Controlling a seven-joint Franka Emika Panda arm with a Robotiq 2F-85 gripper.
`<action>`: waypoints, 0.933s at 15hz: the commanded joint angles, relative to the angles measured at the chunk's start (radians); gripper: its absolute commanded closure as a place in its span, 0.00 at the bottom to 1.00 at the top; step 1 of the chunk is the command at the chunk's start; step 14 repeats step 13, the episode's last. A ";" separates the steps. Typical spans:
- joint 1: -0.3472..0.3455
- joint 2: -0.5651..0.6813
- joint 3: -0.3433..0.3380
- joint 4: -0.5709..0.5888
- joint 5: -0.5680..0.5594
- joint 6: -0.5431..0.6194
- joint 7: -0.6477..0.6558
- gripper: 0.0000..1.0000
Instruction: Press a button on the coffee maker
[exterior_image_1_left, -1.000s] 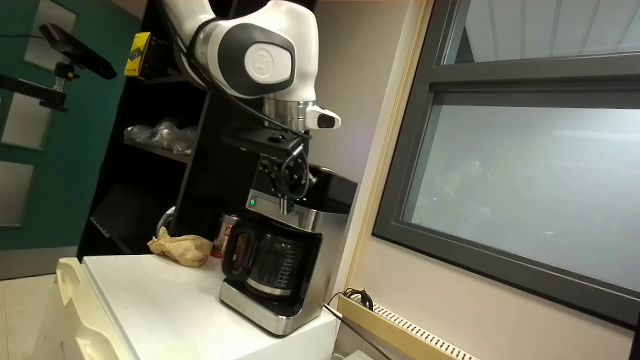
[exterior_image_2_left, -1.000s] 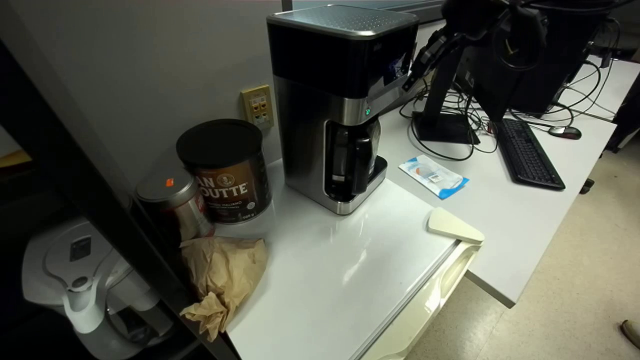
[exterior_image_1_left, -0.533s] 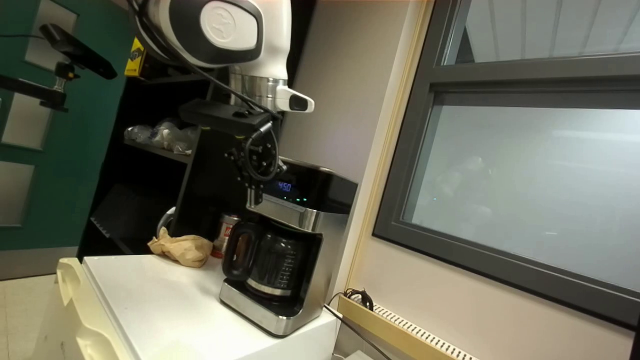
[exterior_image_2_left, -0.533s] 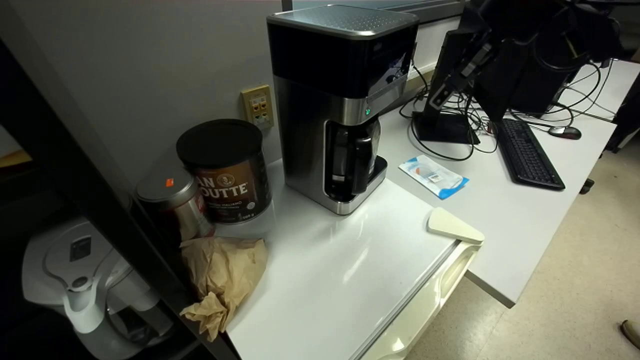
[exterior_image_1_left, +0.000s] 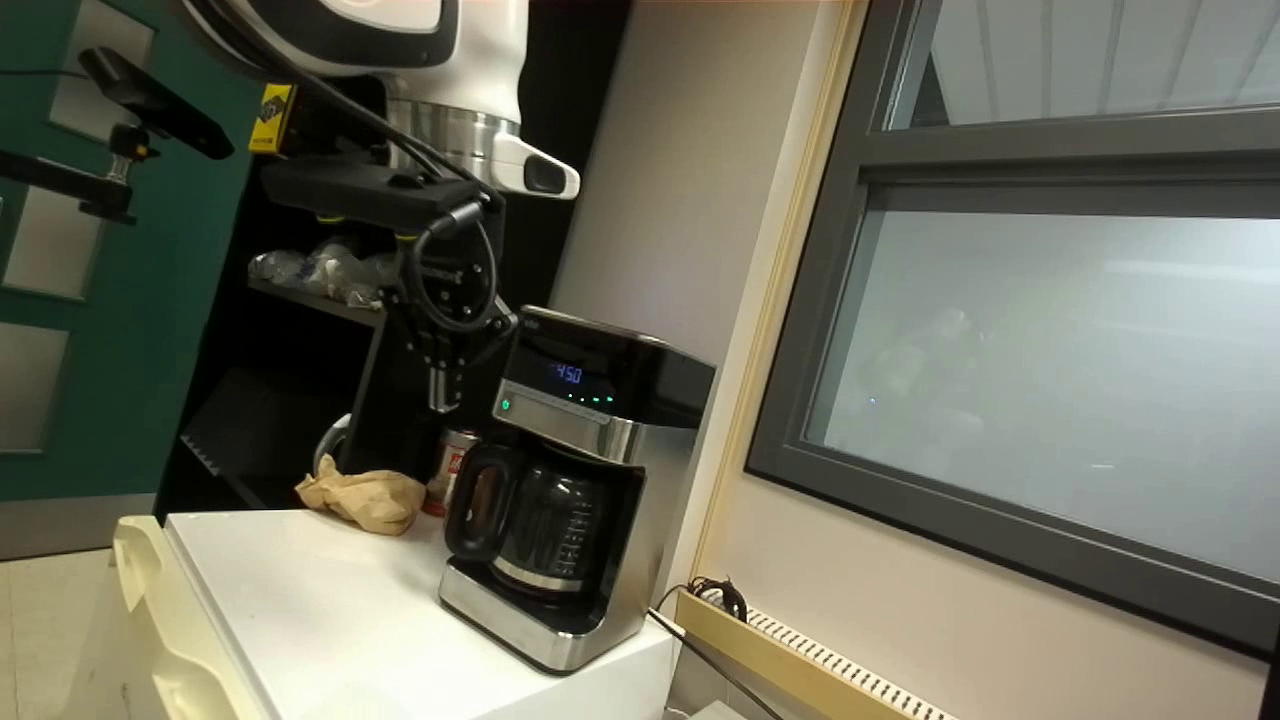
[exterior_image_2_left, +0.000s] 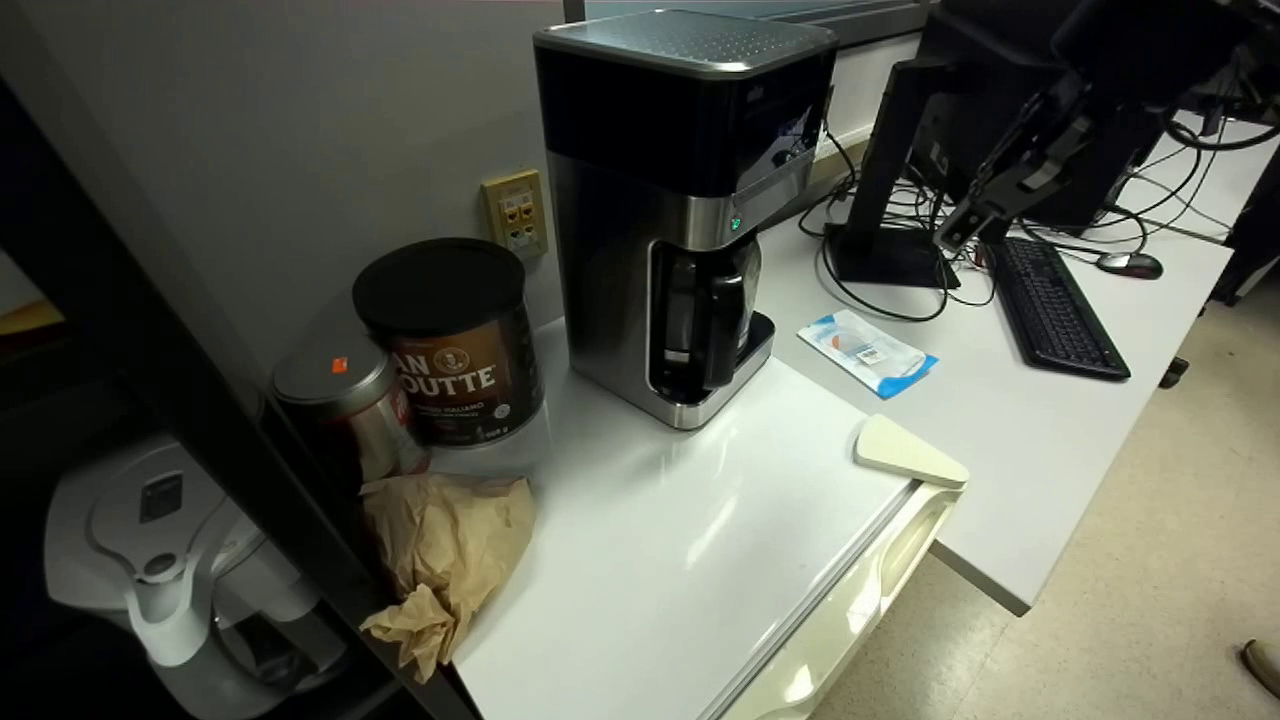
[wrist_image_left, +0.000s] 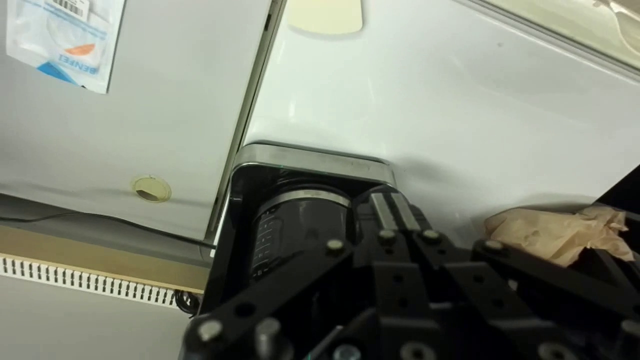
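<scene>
Jointed black hand (exterior_image_1_left: 445, 405) hangs apart from the boxy, metal-sided coffee maker (exterior_image_2_left: 650, 215).

We've got a gap btwn the gripper (exterior_image_2_left: 958, 228) & the front of the coffee maker (exterior_image_2_left: 685, 215) — we could pass there, & over the white top (exterior_image_2_left: 650, 560) too. The carafe handle (exterior_image_2_left: 724, 335) juts out lower down tho. Twd the shelf post (exterior_image_2_left: 200, 400) we're higher than the big can (exterior_image_2_left: 455, 350), small can (exterior_image_2_left: 345, 395) + paper bag (exterior_image_2_left: 455, 545).
</scene>
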 joint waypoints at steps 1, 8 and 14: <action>-0.001 -0.058 0.001 -0.064 0.036 -0.003 -0.046 0.99; 0.020 -0.047 -0.020 -0.058 0.018 -0.003 -0.018 0.73; 0.020 -0.049 -0.020 -0.059 0.019 -0.003 -0.018 0.73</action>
